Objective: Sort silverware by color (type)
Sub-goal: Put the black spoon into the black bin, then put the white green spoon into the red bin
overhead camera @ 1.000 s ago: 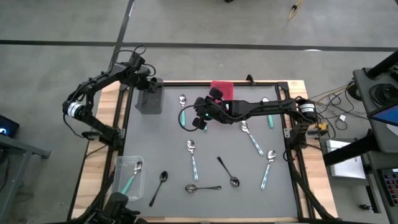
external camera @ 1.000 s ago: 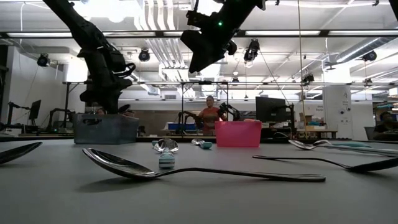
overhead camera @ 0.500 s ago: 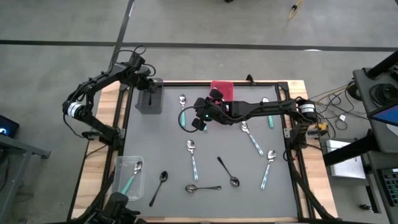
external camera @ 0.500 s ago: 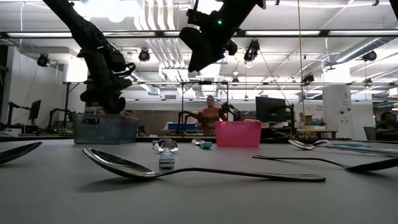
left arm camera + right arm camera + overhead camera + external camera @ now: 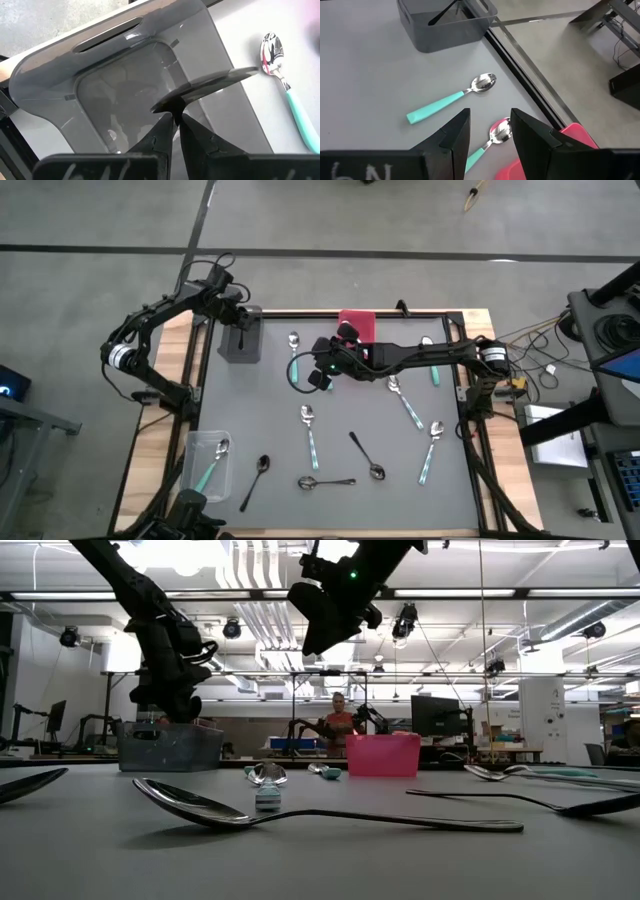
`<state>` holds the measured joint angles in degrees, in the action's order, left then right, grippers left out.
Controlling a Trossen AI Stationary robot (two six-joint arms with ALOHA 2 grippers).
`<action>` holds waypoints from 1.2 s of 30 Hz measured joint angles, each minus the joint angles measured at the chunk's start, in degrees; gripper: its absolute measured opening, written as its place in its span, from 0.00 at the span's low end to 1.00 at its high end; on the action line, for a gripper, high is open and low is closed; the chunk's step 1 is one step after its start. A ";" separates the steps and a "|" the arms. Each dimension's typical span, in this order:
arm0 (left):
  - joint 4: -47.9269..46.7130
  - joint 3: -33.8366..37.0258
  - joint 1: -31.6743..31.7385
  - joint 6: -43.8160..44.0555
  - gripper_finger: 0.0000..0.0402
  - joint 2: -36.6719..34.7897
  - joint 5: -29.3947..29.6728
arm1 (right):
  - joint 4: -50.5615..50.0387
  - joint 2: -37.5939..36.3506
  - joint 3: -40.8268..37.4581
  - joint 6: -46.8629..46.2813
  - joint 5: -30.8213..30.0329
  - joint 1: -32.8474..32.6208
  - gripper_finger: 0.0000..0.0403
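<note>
My left gripper [image 5: 241,321] hovers over the grey bin [image 5: 240,342] at the table's far left corner, shut on a dark spoon [image 5: 220,82]. That spoon also shows above the bin in the right wrist view [image 5: 445,12]. My right gripper [image 5: 322,372] hangs open above the far middle of the table, over two teal-handled spoons [image 5: 447,102] [image 5: 487,140] that lie flat. Further teal-handled spoons [image 5: 309,435] [image 5: 430,450] and dark spoons [image 5: 365,455] [image 5: 256,477] lie flat on the near half. My left gripper pinches the dark spoon at one end [image 5: 167,106] between its two fingertips [image 5: 162,131], coming from above. The spoon is lifted clear and hangs down from the fingers over the grey bin's inside [image 5: 125,100].
A red bin [image 5: 357,323] stands at the far edge, beside my right arm. A clear bin [image 5: 205,465] with a teal-handled spoon in it sits at the near left corner. A raised frame [image 5: 470,410] borders the grey mat. A person [image 5: 337,725] stands far behind the table.
</note>
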<state>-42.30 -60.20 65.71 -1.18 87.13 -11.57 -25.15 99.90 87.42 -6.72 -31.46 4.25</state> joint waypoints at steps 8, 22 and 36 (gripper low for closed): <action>-0.01 0.00 0.00 -0.03 0.04 0.00 0.00 | -0.04 0.00 0.00 -0.01 0.00 0.00 0.33; -0.82 0.02 0.00 -1.46 0.21 -0.17 0.00 | -1.70 0.00 0.04 0.00 0.00 0.00 0.33; 10.85 14.96 -5.98 1.72 0.22 -26.33 -18.50 | -2.34 0.00 0.04 -7.48 5.30 -1.93 0.33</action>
<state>-31.45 -45.24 59.73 0.54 60.80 -30.07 -27.48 99.90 87.46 -14.20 -26.17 2.33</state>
